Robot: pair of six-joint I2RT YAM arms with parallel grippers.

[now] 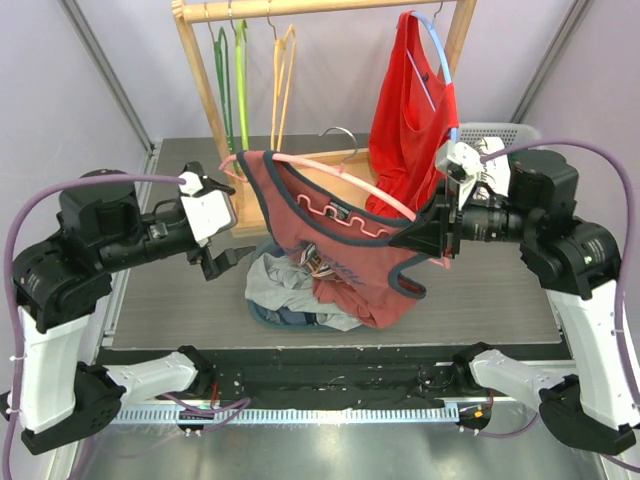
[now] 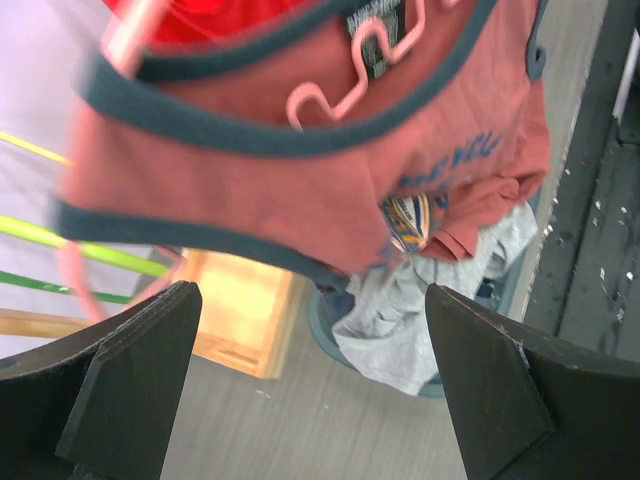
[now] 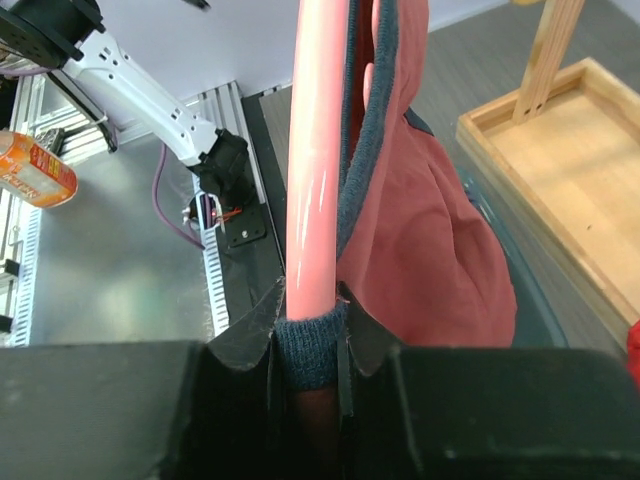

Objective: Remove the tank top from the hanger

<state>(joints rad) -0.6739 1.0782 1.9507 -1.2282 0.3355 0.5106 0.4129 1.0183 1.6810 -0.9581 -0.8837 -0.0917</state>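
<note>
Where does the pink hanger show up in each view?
Top external: the pink hanger arcs across the centre, inside the tank top.
Left wrist: blurred bar at top left, wavy part at upper centre.
Right wrist: glossy vertical bar up the centre.
Shared landmark: the tank top's grey trim, visible in all three.

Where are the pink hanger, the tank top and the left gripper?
pink hanger (image 3: 318, 150), right wrist view, on its straight bar.
tank top (image 1: 362, 272), top external view, on its hanging front.
left gripper (image 2: 310, 292), left wrist view, midway between its open fingertips.
</note>
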